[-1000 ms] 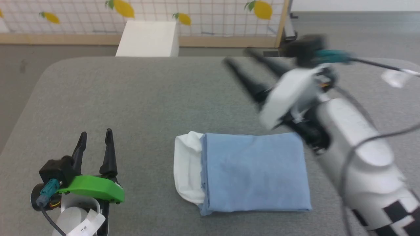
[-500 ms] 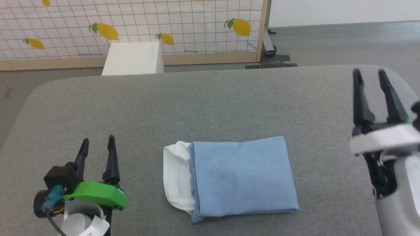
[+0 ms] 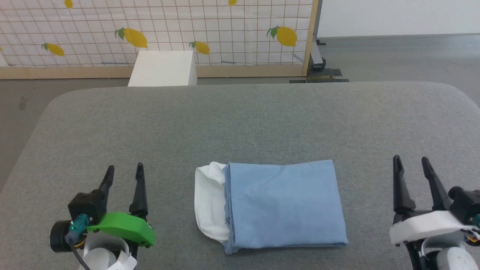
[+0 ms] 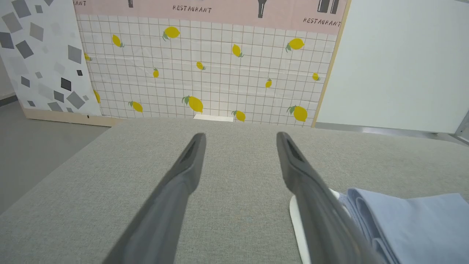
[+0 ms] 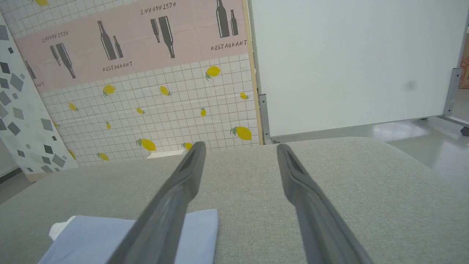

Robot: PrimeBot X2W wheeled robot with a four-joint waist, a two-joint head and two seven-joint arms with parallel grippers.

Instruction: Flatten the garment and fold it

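Beside the folded garment (image 3: pixel 285 204), left tool (image 3: pixel 125 165) and right tool (image 3: pixel 410 157) point forward, wide open, empty.

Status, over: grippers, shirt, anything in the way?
Open: left gripper, right gripper, both off the garment. Folded, on the grey table. Beyond it, a white box.

Grey padded table (image 3: pixel 240 123) and backdrop
A white box (image 3: pixel 163 69) is seen beyond its far edge, backed by a lemon-printed grid panel (image 3: pixel 210 22); a white partition (image 5: pixel 348 62) is stood alongside.
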